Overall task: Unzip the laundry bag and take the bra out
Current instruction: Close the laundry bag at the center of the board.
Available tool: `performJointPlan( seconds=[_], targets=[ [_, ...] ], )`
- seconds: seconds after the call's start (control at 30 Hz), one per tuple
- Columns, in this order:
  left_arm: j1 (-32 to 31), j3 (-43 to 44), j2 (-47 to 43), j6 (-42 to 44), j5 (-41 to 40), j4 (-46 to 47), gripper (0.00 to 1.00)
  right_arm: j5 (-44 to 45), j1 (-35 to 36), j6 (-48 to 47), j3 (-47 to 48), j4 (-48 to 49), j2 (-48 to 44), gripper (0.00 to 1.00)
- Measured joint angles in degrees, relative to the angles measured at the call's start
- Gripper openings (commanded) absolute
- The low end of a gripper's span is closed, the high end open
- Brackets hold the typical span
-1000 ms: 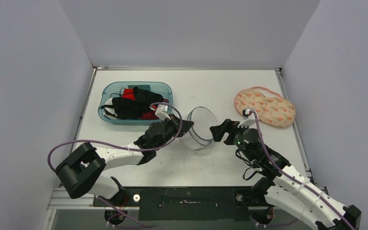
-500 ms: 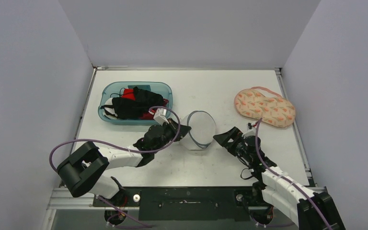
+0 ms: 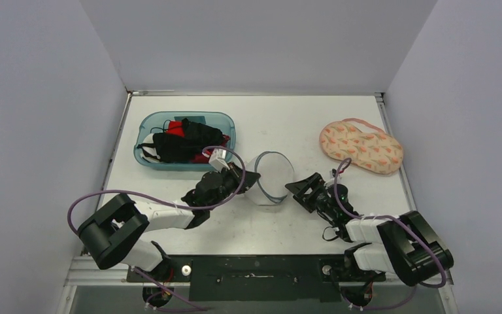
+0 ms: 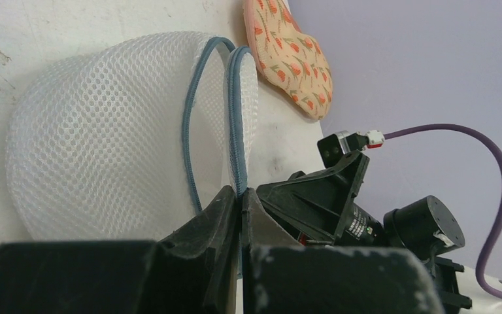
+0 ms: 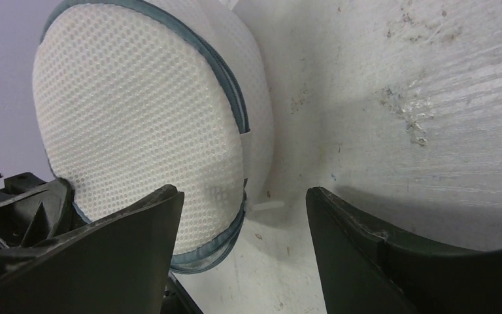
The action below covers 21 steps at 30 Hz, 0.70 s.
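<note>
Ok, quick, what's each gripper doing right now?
Left gripper: closed on the blue rim of the bag.
Right gripper: open, next to the bag, holding nothing.

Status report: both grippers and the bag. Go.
Left gripper shut on laundry bag rim. Right gripper open, at bag. Bra on table, outside bag. Nothing in the way.

The laundry bag [image 3: 271, 176] stands on the counter [image 3: 301, 118]. Behind it to the left is a tub [image 3: 170, 166] with clothes [image 3: 183, 144] inside; behind it to the right, well apart, lies 1 bra [image 3: 361, 146].
</note>
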Motion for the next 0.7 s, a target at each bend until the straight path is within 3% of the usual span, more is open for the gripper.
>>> performJointPlan(
  seconds=[0.1, 0.43, 0.6, 0.63, 0.7],
  targets=[
    [0.0, -0.3, 0.0, 0.0, 0.0, 0.3, 0.00, -0.4, 0.1, 1.1, 0.2, 3.4, 4.5, 0.62],
    [0.0, -1.0, 0.0, -0.2, -0.3, 0.8, 0.00, -0.7, 3.5, 2.2, 4.1, 9.2, 10.4, 0.28],
    [0.4, -1.0, -0.9, -0.1, -0.7, 0.7, 0.00, -0.8, 3.5, 1.9, 4.2, 9.3, 10.7, 0.06],
    [0.4, -1.0, -1.2, -0.1, -0.7, 0.6, 0.05, -0.9, 3.5, 1.7, 4.2, 9.1, 10.5, 0.05],
    [0.4, -1.0, -2.2, 0.0, -0.6, -0.7, 0.29, -1.2, 3.5, 0.5, 4.8, 6.0, 8.4, 0.05]
  ],
)
